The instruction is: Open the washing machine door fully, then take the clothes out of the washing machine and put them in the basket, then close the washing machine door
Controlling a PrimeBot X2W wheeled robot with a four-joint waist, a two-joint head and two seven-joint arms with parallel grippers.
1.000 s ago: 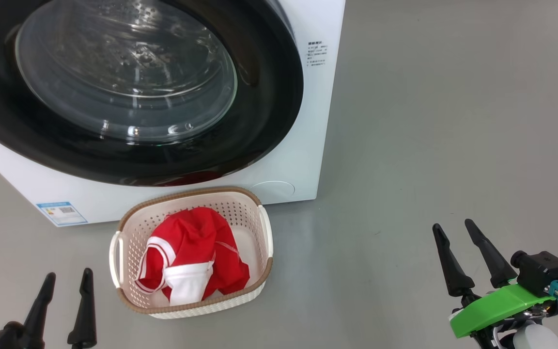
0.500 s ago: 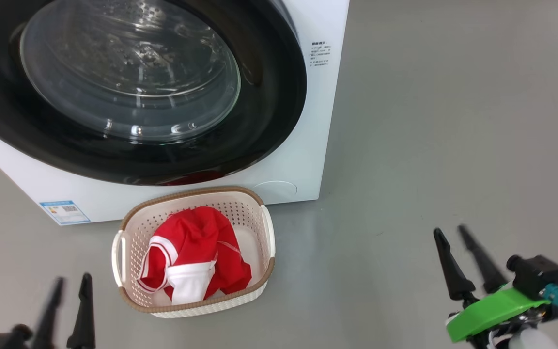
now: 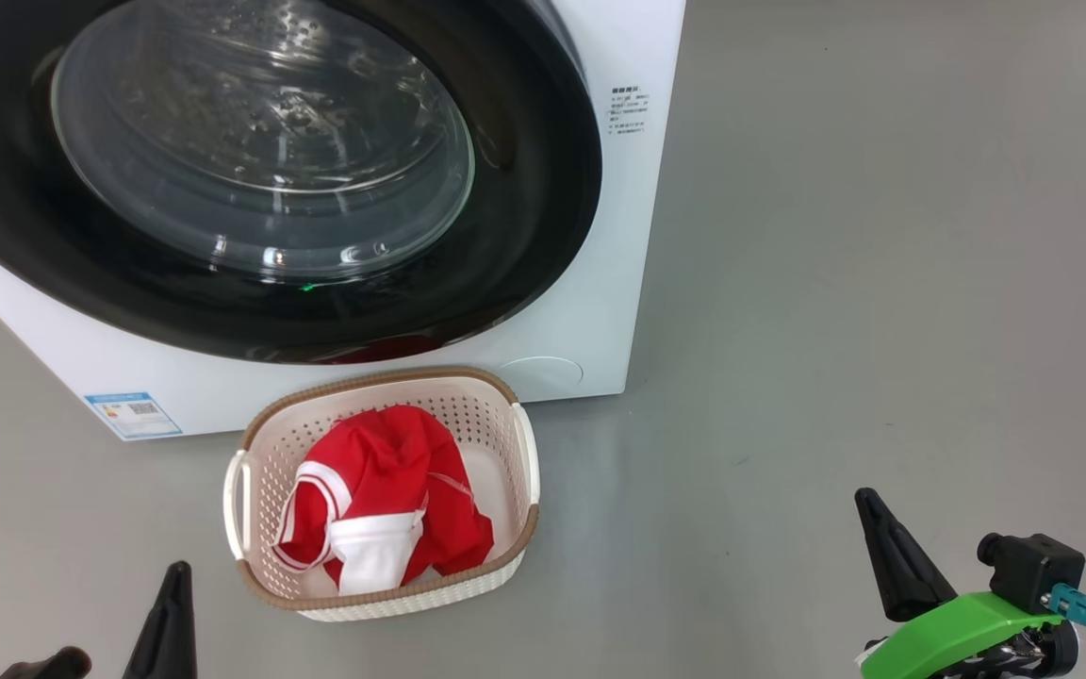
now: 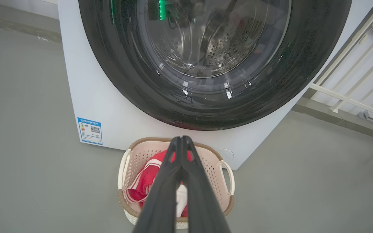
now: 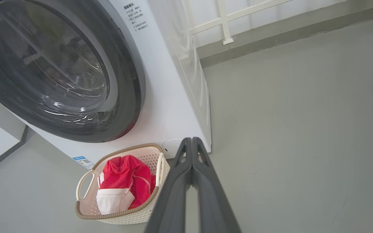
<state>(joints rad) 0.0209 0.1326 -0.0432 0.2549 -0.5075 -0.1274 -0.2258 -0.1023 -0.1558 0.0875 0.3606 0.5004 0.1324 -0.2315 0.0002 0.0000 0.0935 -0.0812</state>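
Observation:
The white washing machine stands ahead with its black-rimmed glass door lying against the front. On the floor before it sits the cream basket with the red and white clothes inside. My left gripper is at the lower left, short of the basket, shut and empty, its fingers pressed together. My right gripper is at the lower right over bare floor, shut and empty, fingers touching. The basket and clothes appear in both wrist views.
Grey floor spreads to the right of the machine. A white railing stands beyond the machine's right side. A blue label sits low on the machine's front.
Both grippers went from open to shut and dropped lower in the head view. The head view shifted slightly, so the machine and basket sit a little further right and lower.

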